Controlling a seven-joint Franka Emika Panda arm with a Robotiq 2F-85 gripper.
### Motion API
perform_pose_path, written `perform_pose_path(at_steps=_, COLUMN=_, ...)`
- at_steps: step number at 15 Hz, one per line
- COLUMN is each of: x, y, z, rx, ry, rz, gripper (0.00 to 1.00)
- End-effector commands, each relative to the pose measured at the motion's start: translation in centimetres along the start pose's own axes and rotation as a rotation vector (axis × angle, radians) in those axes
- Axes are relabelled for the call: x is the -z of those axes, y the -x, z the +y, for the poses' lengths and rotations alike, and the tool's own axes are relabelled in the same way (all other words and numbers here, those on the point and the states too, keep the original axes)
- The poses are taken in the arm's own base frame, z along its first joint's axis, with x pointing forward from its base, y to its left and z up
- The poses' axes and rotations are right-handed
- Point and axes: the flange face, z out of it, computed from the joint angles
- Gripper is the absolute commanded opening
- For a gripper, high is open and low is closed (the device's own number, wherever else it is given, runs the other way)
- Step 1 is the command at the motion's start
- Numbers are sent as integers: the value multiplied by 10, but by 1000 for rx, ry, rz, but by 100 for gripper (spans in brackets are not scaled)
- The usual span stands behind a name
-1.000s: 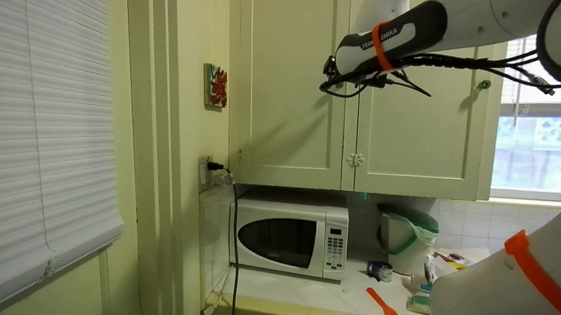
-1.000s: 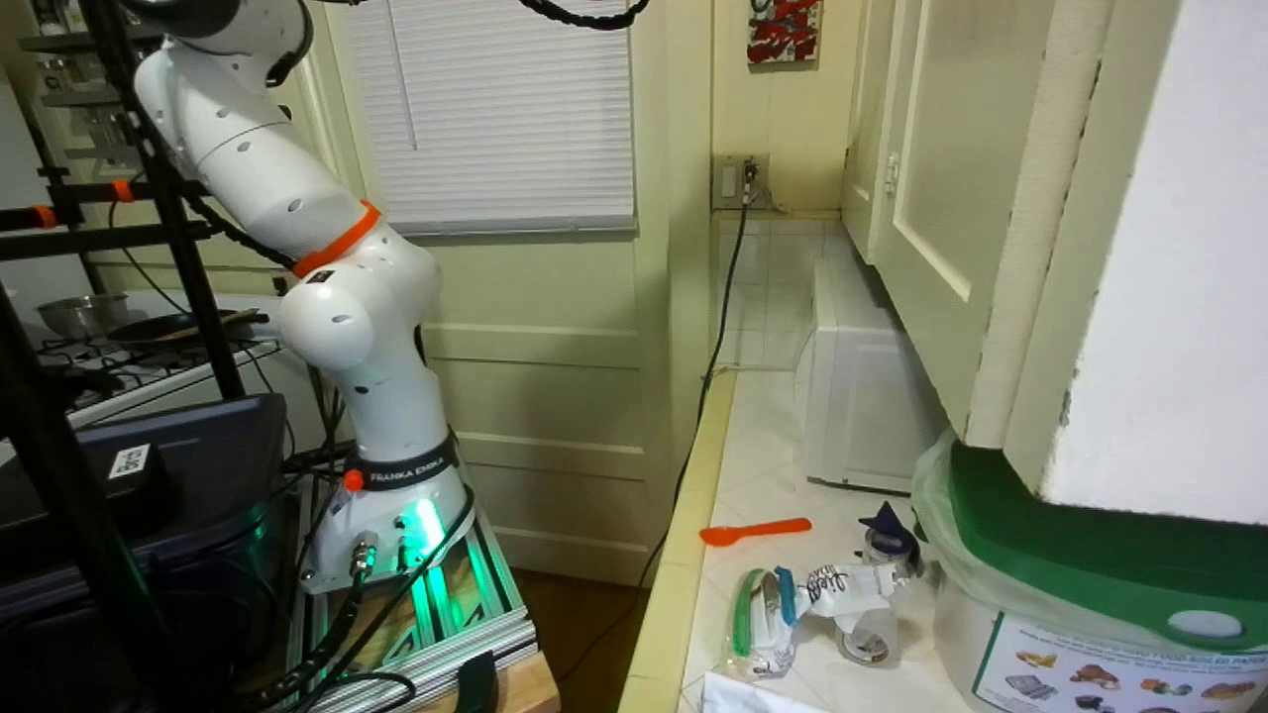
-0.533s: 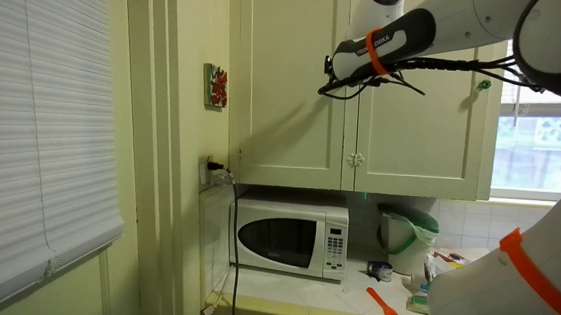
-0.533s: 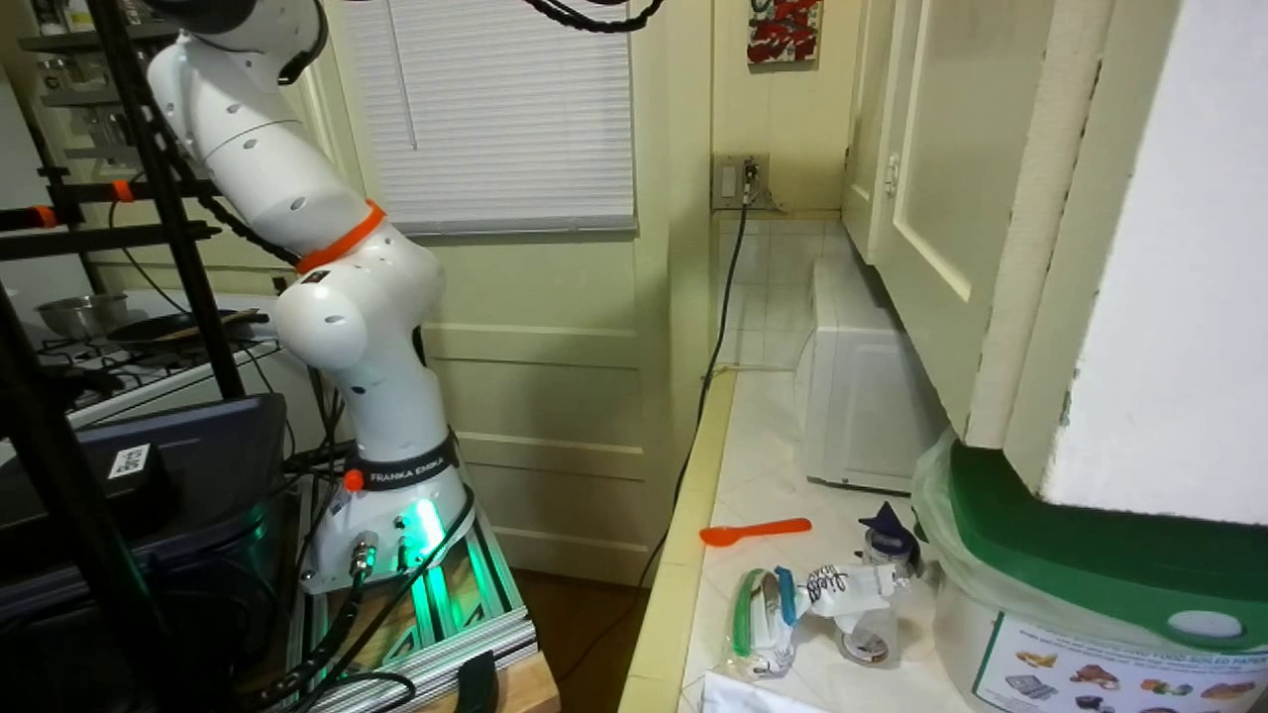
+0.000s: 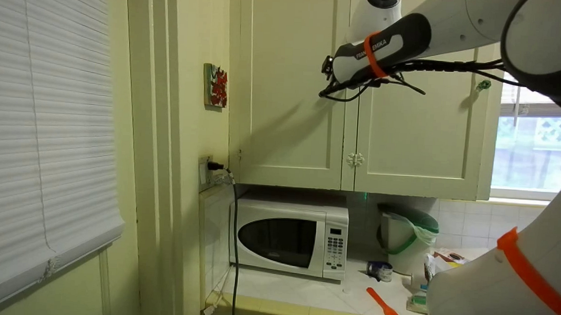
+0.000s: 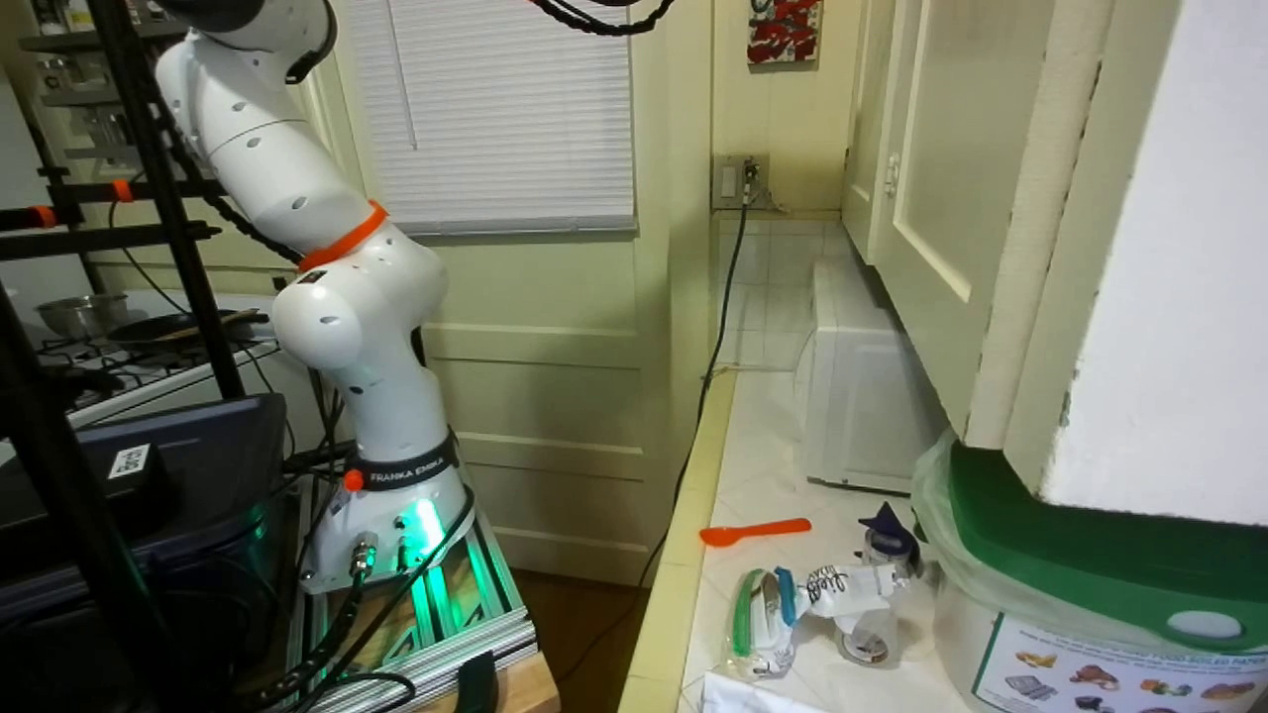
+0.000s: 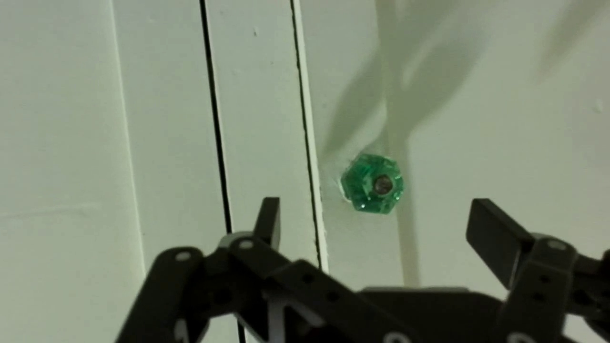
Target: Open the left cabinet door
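Note:
The left cabinet door (image 5: 289, 129) is tall and cream with a recessed panel, and it is closed in both exterior views (image 6: 870, 129). It fills the right part of the wrist view (image 7: 486, 143). Its faceted green knob (image 7: 373, 183) lies between the fingers' lines there; in the exterior view the arm hides it. My gripper (image 7: 375, 209) is open and empty, facing the door. The fingertips lie either side of the knob and a little below it in the wrist view, not touching it. The gripper is hidden behind the arm (image 5: 384, 53) or out of frame outside.
The wider right cabinet door (image 5: 414, 135) meets a narrow strip beside the left door, with a white hinge (image 5: 355, 160). Below stand a microwave (image 5: 289, 238) and a green-lidded bin (image 6: 1100, 584). An orange spatula (image 6: 755, 532) lies on the counter (image 6: 738, 465).
The arm has shifted slightly left and down in an exterior view, and its elbow has moved a little towards the cabinets. The left door has not moved.

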Motion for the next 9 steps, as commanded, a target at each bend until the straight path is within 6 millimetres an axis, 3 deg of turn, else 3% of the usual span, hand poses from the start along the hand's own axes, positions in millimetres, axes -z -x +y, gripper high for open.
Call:
perform_pose_path(at_steps=1, x=-6, y=3, z=-5, rx=22, ry=8, rz=0, gripper=96)
perform_pose_path(at_steps=2, x=-7, y=4, z=-6, rx=25, ry=9, rz=1, gripper=89)
perform_pose_path(at_steps=3, x=-8, y=5, z=-6, rx=28, ry=9, rz=1, gripper=73)
perform_pose_path(at_steps=9, x=-10, y=6, z=-7, rx=54, ry=17, rz=-5, gripper=24)
